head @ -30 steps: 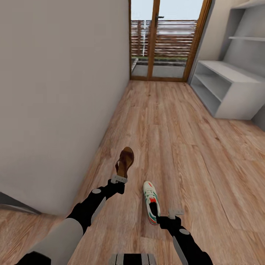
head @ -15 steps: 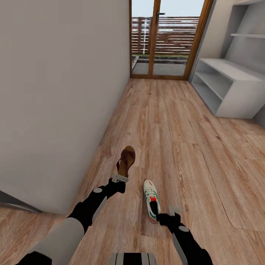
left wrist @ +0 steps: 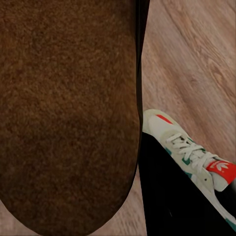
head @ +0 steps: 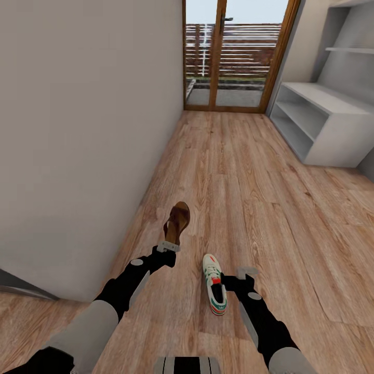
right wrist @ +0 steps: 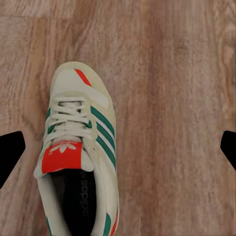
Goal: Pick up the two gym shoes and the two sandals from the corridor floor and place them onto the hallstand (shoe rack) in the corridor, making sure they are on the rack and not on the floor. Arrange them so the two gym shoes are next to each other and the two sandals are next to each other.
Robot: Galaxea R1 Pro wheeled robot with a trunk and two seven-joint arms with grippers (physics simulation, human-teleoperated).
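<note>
In the head view, the left hand (head: 168,246) sits low and left of centre, clamped on the heel end of a dark brown sandal (head: 177,222) that stands up from it, toe toward the far door. Just right of it, a gym shoe (head: 214,283) lies on the corridor floor (head: 259,208), toe pointing away, and the right hand (head: 240,274) hangs at the shoe's right side with its fingers spread wide, not gripping it. The white-grey hallstand (head: 322,124) stands at the upper right against the wall, well apart from both shoes, its shelves bare where visible. A glazed wooden door (head: 234,57) closes the corridor at the top centre. In the left wrist view, the sandal's brown sole (left wrist: 69,113) takes up the left two thirds of the frame, and the gym shoe (left wrist: 189,157) lies at the lower right on the wood planks. In the right wrist view, the gym shoe (right wrist: 81,152) lies left of centre on the floor, red tongue up, with one dark fingertip (right wrist: 10,152) at the left edge and the other at the right edge, far apart.
</note>
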